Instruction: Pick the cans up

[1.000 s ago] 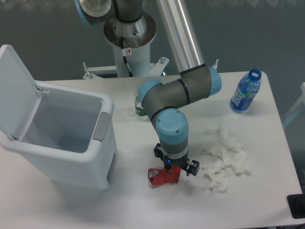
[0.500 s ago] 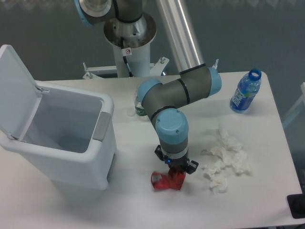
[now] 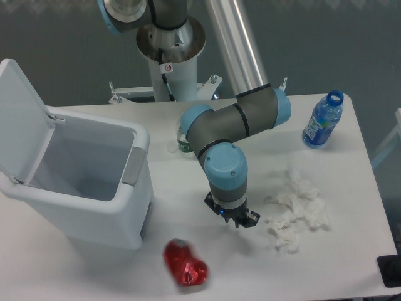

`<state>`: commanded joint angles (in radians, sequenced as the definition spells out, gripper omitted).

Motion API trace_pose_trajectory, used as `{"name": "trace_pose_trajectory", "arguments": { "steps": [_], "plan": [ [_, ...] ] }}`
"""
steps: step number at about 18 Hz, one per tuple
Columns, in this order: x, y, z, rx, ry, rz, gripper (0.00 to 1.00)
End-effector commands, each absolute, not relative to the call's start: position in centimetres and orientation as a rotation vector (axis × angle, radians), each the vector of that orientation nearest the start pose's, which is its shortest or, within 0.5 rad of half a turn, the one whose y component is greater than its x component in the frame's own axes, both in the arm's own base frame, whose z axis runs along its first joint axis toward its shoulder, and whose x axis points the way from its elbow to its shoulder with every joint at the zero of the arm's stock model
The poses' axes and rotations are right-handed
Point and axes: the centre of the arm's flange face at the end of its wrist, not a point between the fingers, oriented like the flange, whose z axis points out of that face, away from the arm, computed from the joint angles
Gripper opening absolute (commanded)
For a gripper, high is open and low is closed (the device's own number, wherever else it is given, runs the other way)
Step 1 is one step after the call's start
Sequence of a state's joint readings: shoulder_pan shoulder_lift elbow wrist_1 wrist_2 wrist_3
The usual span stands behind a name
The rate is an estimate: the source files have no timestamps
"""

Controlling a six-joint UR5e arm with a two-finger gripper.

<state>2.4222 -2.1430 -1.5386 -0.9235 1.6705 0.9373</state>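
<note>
1 arm bent downward | fingers (image 3: 233,218) closed, empty; can (image 3: 185,264) apart

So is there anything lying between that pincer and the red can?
No. In the fixed camera view, only bare white table separates the pincer from the red can; the tissue wads lie off to the side.

A big white flat table (image 3: 351,263) stands on a dark grey floor (image 3: 56,56), and soft light falls on it.
</note>
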Motion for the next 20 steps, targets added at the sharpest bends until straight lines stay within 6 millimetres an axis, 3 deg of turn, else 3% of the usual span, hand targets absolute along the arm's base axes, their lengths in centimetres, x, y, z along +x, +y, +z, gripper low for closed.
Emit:
{"name": "trace_pose_trajectory", "arguments": {
  "steps": [1,2,3,4,7,8,15,17,20],
  "plan": [
    [-42.9,53.7,23.4,-3.136,0.124,0.232,0.40],
    [-43.0,53.6,23.5,-3.132,0.124,0.233,0.56],
    [-43.3,53.6,23.9,-3.127,0.118,0.242,0.60],
    [-43.6,53.7,24.9,-3.113,0.114,0.262,0.82],
    [-43.9,54.1,25.6,-3.101,0.105,0.281,0.92],
    [-44.0,54.2,26.0,-3.094,0.091,0.288,1.00],
    [-43.5,54.8,28.5,-2.984,-0.426,0.279,1.00],
    [-42.6,55.6,28.7,-2.923,-0.648,0.255,1.00],
    [-41.3,56.6,28.5,-2.880,-0.782,0.236,1.00]
  ]
}}
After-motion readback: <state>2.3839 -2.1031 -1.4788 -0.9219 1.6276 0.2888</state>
